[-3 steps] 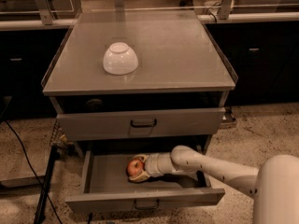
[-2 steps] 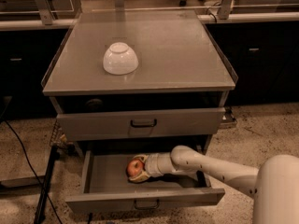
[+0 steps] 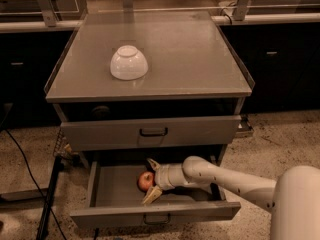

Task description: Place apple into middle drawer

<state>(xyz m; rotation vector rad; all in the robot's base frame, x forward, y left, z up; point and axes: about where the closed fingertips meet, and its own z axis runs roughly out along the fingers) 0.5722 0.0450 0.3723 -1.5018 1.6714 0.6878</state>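
The red-orange apple lies on the floor of the middle drawer, which is pulled out at the bottom of the grey cabinet. My gripper reaches into the drawer from the right. Its two fingers are spread, one above and one below the apple, with the apple at their tips. The fingers stand wider than the apple and do not press on it. My white arm crosses the drawer's right side.
The grey drawer front above is closed. A white bowl sits upside down on the cabinet top. Black cables run over the speckled floor at the left. Dark counters stand behind.
The gripper's fingers have spread apart from the apple. The apple stays in the same spot in the drawer. The arm has hardly moved.
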